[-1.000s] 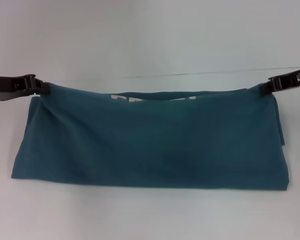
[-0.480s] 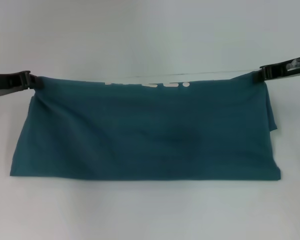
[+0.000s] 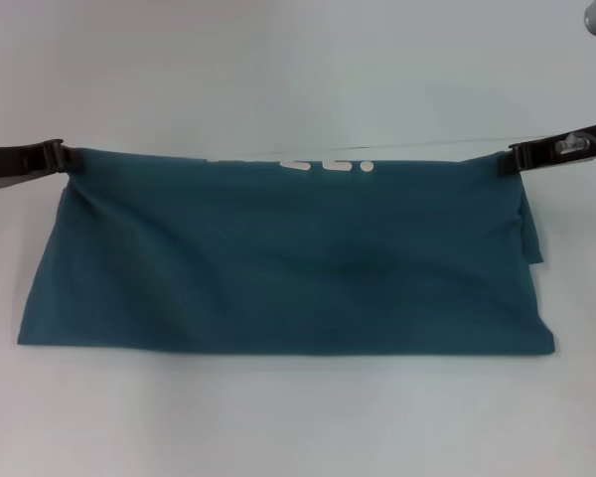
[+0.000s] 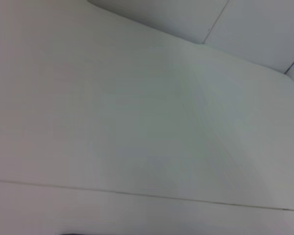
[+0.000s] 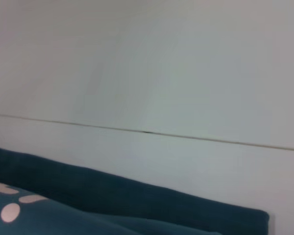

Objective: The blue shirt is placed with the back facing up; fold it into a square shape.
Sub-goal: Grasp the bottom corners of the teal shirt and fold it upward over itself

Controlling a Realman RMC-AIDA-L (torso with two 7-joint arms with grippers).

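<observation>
Teal cloth, the shirt hangs stretched over the white table, its lower edge resting on the surface. The left gripper pinches the shirt's upper left corner and the right gripper its upper right corner. White lettering peeks along the top edge.

A plain white table takes up the whole scene, with a thin dark seam running across it toward the far side. The blue shirt rests on it with its lower folded edge lying flat along the near part of the table, spread wide from the left side to the right. White lettering shows along the shirt's far edge.
</observation>
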